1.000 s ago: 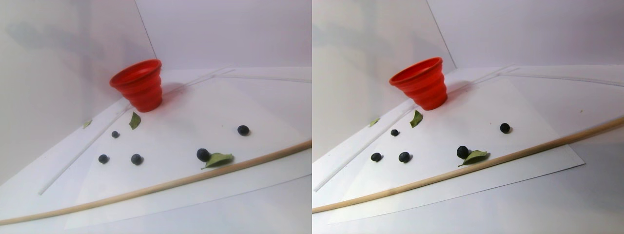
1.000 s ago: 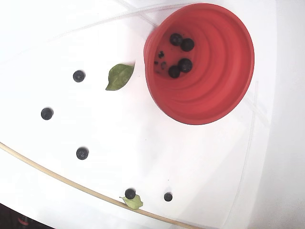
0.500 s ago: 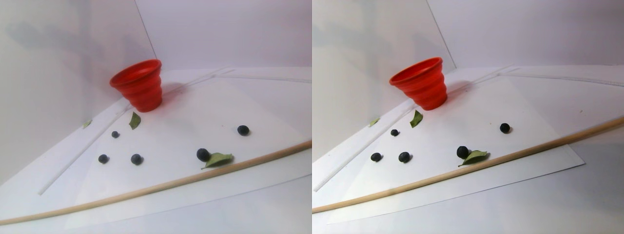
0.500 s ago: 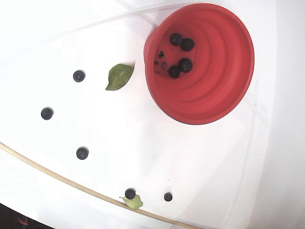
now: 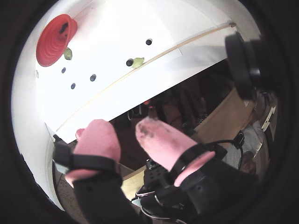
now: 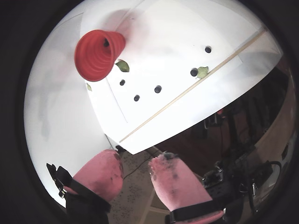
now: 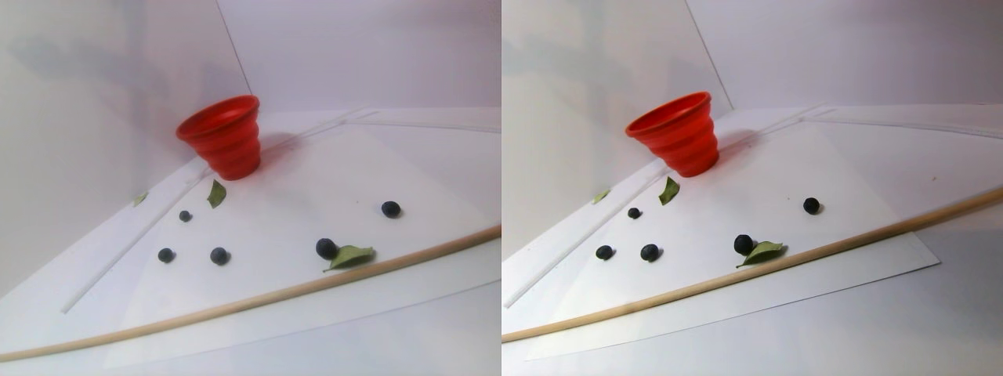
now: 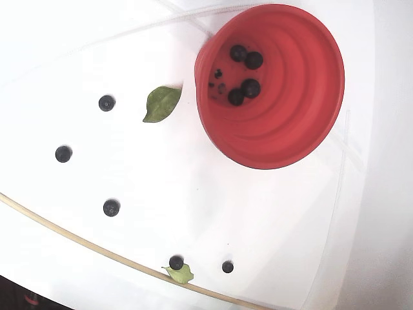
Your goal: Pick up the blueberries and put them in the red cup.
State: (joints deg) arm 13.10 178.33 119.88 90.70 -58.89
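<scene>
The red cup (image 8: 271,84) stands upright near the back corner of the white tabletop (image 8: 245,219), and looking down from the fixed view I can count four blueberries (image 8: 245,72) already lying in its stepped bottom. Five more berries (image 8: 111,207) are scattered loose on the white sheet: three in a loose group off to the left of the cup in that view, and two down by the thin wooden stick (image 8: 77,240) that crosses the sheet. One of those two sits touching a small green leaf (image 8: 182,274) (the leaf lies right against the stick). A larger leaf (image 8: 161,103) lies just beside the cup's wall. The gripper (image 6: 135,165) is well away from all of this, hanging out past the tabletop's edge in both wrist views, its pink-padded jaws parted with clear space between them and nothing held; the pads (image 5: 159,135) look smudged dark.
</scene>
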